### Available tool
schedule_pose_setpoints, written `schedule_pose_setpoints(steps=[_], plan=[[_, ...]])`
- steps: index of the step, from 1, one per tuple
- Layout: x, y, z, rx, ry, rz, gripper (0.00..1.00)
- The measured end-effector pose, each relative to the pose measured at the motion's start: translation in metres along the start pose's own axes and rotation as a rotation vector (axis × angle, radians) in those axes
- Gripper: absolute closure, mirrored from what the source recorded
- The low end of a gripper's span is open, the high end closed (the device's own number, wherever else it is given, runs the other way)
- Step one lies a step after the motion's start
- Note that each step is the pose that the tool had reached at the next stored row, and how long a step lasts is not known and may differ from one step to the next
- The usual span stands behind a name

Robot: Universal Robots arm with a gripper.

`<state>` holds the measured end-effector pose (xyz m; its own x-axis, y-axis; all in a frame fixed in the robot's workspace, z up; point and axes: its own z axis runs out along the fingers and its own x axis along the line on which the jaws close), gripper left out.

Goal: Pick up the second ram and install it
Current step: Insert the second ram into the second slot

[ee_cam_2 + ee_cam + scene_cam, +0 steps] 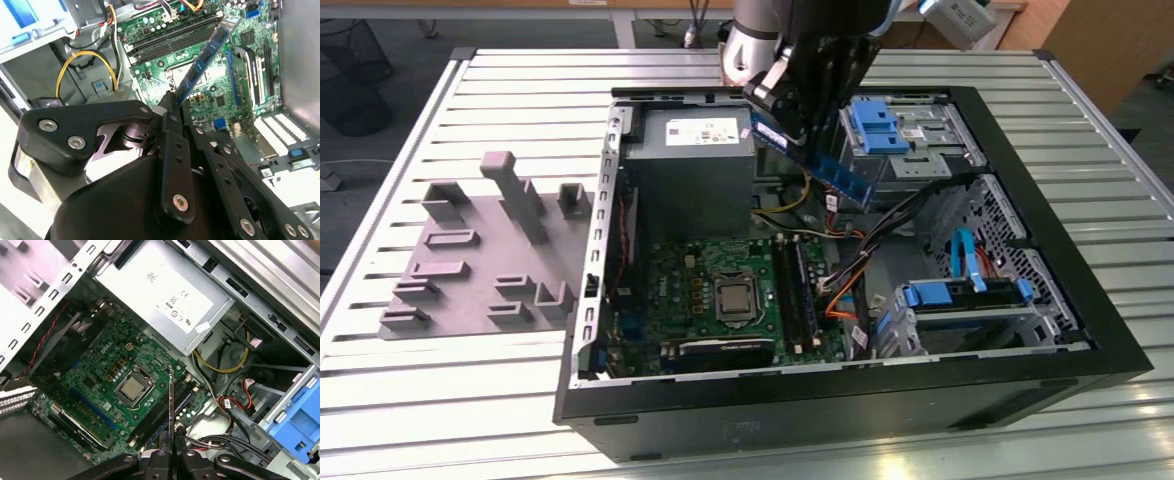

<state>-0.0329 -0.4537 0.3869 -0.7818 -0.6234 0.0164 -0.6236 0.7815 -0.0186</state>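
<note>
I have the gripper [171, 454] closed on the second ram [843, 175], pinching the strip near its middle across its flat faces. The rest slants out free in the air well above the motherboard [683, 262], touching nothing on it. I judge it to be a light, stiff, thin board, fragile at the chips and along the contact edge, so the short ends or the bare faces are the places to grip. I count one strip in hand and one processor [738, 297] on the motherboard. Just beside the processor are what I take to be four memory slots [795, 290], though the angle is poor.
</note>
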Motion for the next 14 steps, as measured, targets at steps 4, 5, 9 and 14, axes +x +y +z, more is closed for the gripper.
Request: schedule_pose_setpoints(steps=[4, 5, 9, 14], plan=[[0.0000, 0.0000, 0.0003, 0.0006, 0.0023, 0.060, 0.86], [0.0000, 0.0000, 0.0003, 0.0007, 0.0029, 0.075, 0.86], [0.0000, 0.0000, 0.0006, 0.0009, 0.0051, 0.138, 0.86], [0.0000, 0.0000, 0.0008, 0.0011, 0.0071, 0.197, 0.86]])
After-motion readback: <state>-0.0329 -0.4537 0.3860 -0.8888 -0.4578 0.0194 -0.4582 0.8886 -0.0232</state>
